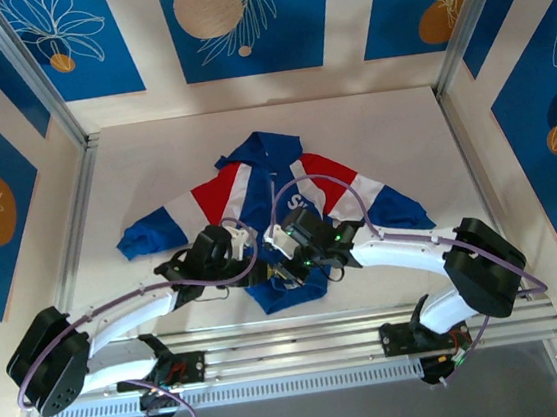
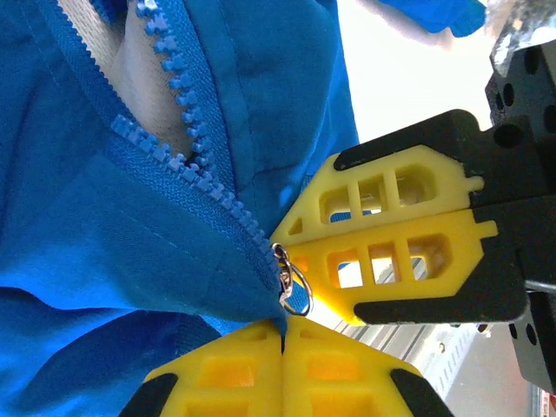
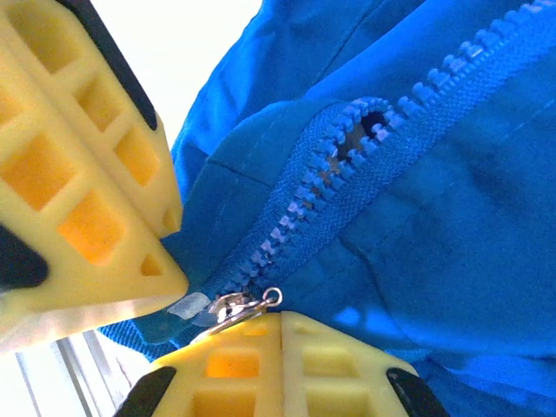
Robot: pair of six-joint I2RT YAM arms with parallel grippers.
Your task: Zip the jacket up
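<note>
The blue jacket [image 1: 246,187] with red and white panels lies spread on the table, its hem toward the arms. Both grippers meet at the hem's middle. My left gripper [image 2: 282,334] [image 1: 262,256] is shut on the blue hem fabric just below the zipper slider [image 2: 282,265]. My right gripper [image 3: 282,317] [image 1: 290,263] is shut too. The metal pull ring [image 3: 236,310] lies against its fingertip, and something thin is between its jaws. Above the slider the blue zipper teeth [image 2: 187,161] part and pale lining shows between them.
An aluminium rail [image 1: 294,343] carrying both arm bases runs along the near edge. Cream walls with blue floral panels [image 1: 237,22] close the table on three sides. The jacket's sleeves [image 1: 146,236] spread left and right. Bare white tabletop [image 1: 152,157] lies around the jacket.
</note>
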